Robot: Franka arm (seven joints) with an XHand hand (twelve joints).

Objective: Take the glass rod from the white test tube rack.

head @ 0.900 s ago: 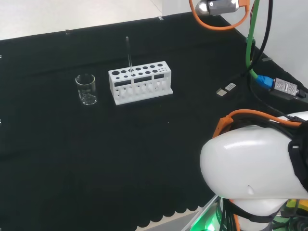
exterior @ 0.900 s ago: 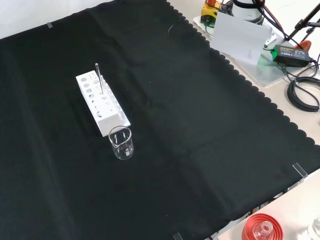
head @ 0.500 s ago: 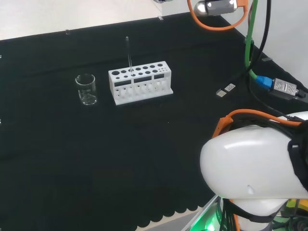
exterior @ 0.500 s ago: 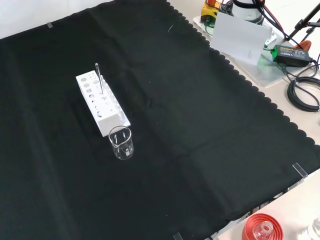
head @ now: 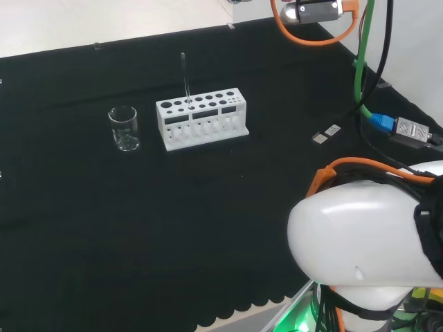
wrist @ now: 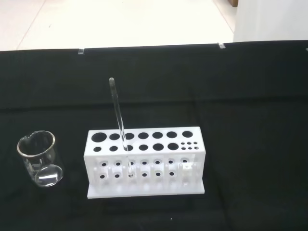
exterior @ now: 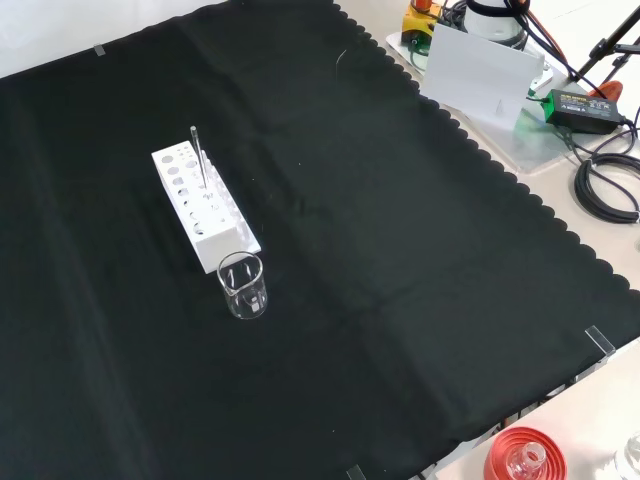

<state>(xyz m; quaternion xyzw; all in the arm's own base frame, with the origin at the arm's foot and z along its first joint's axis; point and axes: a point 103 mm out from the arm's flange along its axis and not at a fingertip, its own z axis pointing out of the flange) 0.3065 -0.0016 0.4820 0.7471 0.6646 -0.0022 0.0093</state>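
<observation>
Standing tilted in white rack [wrist: 144, 161]: glass rod [wrist: 120, 126]. Small glass cup [wrist: 40, 158] beside rack, empty. Fingers: cannot tell.

A black cloth [exterior: 380, 250] with a scalloped edge covers the bench, its corners held by clear tape. Beyond its far side in the head view lies a pale, glossy floor [head: 104, 21], with a white wall [wrist: 269, 19] rising at the corner in the wrist view. In the front view, a bare light tabletop [exterior: 600, 420] borders the cloth, carrying black cables [exterior: 610, 190].
</observation>
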